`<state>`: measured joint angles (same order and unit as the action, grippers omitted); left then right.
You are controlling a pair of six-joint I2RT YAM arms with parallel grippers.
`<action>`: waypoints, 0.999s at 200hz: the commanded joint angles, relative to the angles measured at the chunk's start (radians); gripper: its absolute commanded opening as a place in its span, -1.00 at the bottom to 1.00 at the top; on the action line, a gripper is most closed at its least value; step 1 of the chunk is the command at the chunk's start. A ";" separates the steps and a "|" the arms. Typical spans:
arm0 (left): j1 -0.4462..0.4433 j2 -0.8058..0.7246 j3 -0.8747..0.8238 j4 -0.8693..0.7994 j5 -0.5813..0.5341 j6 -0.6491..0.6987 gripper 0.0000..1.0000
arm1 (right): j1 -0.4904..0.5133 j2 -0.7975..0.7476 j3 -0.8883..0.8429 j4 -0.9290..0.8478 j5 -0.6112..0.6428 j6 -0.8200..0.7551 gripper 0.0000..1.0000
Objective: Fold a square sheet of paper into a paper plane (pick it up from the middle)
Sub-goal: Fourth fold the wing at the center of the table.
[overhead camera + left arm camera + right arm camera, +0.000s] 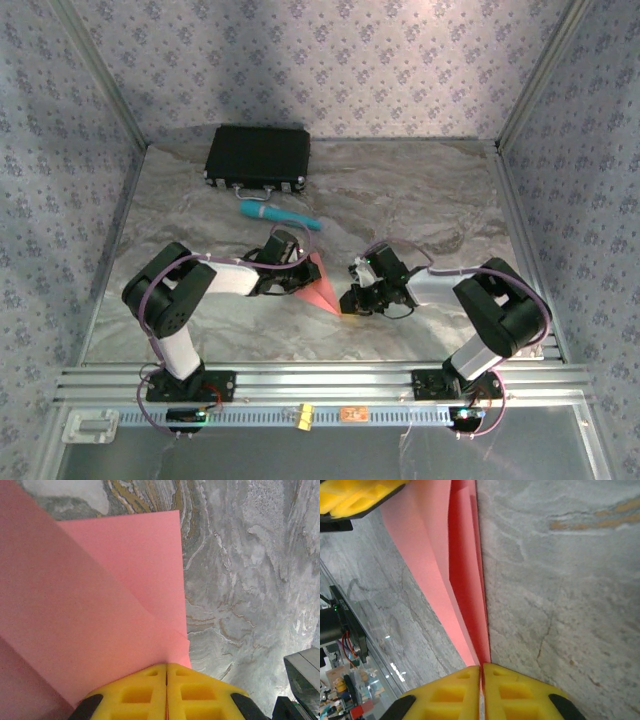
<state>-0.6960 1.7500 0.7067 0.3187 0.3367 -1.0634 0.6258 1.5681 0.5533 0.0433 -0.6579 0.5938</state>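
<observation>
Desk point(430, 200): grey marbled surface inside a wallpapered enclosure with metal frame rails.

Task item: a thin salmon-pink paper sheet point(322, 285), folded into a narrow pointed shape, sits at mid-desk between the two arms. It tapers to a tip at the near end. The left wrist view shows overlapping layers of the paper sheet point(100, 605) with a diagonal fold edge running across them. The right wrist view shows the paper sheet point(465, 580) as a long wedge with a deep crease along its length, one edge lying against the desk.

Left pincer point(298, 268): at the far left side of the paper. In its own camera the left pincer point(166, 672) has its yellow fingers pressed together, with the pink layers running in between them; it is clamped on the paper. It also appears at the upper left corner of the right wrist view point(355, 497), at the paper's far end.

Right pincer point(348, 300): at the near right side of the paper, close to the tip. In its own camera the right pincer point(481, 672) has its yellow fingers closed, with the narrow end of the wedge caught between them.

Other items: a black rectangular case with metal latches point(258, 157) lies at the far left of the desk. A teal cylinder point(280, 214) lies just in front of it, apart from the paper.
</observation>
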 commanded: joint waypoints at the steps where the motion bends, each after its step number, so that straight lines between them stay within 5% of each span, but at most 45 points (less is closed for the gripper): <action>1: 0.005 0.036 -0.007 -0.050 -0.024 0.014 -0.83 | -0.002 -0.010 -0.033 -0.125 0.032 0.003 -0.74; 200: 0.006 0.040 -0.013 -0.039 -0.019 0.008 -0.83 | 0.015 -0.033 -0.050 -0.177 0.083 0.022 -0.86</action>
<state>-0.6960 1.7527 0.7067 0.3233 0.3447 -1.0637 0.6308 1.5173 0.5224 0.0017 -0.6201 0.6125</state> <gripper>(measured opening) 0.085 0.065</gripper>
